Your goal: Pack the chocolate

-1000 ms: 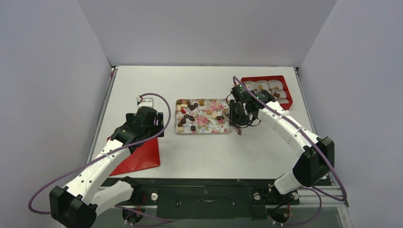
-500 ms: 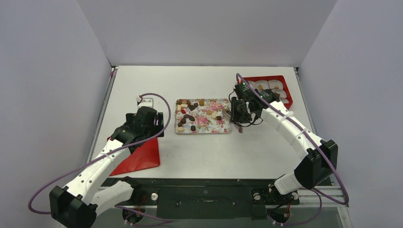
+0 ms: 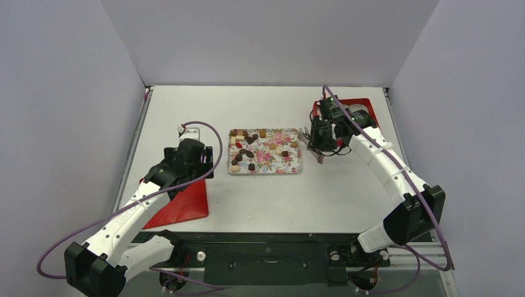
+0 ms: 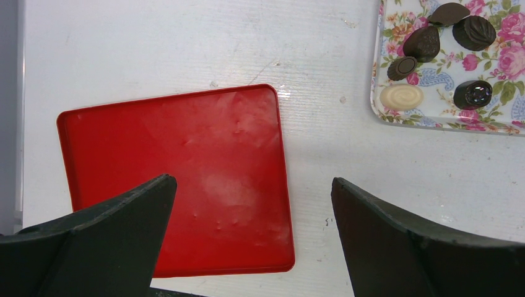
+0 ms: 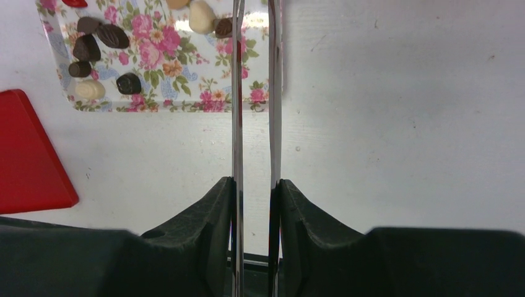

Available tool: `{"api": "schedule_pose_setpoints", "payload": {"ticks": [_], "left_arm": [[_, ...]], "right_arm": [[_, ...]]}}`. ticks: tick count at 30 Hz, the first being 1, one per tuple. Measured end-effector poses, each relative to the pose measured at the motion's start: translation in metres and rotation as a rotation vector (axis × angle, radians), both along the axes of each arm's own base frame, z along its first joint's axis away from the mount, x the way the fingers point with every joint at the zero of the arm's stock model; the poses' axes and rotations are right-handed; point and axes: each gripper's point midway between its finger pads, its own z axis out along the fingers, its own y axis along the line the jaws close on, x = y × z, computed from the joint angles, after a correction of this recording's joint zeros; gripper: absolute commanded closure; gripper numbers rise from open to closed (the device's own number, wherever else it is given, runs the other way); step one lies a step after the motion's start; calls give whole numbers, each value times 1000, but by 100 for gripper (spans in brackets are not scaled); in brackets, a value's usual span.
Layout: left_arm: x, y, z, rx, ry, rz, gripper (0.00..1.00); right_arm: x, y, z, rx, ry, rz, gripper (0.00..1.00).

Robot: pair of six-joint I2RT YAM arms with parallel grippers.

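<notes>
Packing is incomplete: many chocolates (image 5: 128, 83) lie on the floral tray (image 5: 186, 98). Right gripper (image 5: 254, 185) jaws clamp metal tweezers (image 5: 237, 124); left gripper (image 4: 254, 185) jaws stand wide open and empty.

Table (image 4: 371, 210): white, matt, finely scratched and speckled around the tray.
Tray (image 4: 446, 120): floral print under a glossy finish; the rim catches light.
Chocolate (image 4: 422, 44) on tray: dark pieces smooth with a soft sheen, one ribbed like a leaf. Cream piece (image 4: 402, 96) matt, swirl-embossed.
Lid (image 4: 186, 185), left of tray: red plastic, glossy, with a pale dull patch and small dimples.
Left gripper (image 4: 252, 180): fingers (image 4: 105, 247) matt black plastic, faintly grained.
Right gripper (image 5: 255, 183): fingers (image 5: 198, 235) also matt black plastic.
Tongs (image 5: 237, 93): thin bright metal, polished, reflective.
Arm shells (image 3: 124, 216): smooth white plastic.
</notes>
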Motion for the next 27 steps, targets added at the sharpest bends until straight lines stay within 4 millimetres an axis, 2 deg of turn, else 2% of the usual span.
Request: {"api": "schedule_pose_setpoints", "payload": {"ticks": [6,13,18,27], "left_arm": [[0,0,0,0,1,0,4],[0,0,0,0,0,0,4],[0,0,-1,2,3,2,4],[1,2,-3,6,11,8,4]], "right_arm": [[22,-23,20,26,-52,-77,75],[45,-64,37,36,-98,-192,75],[51,-82,33,28,-88,-232,75],[59,-89,10,18,-25,-240,75]]}}
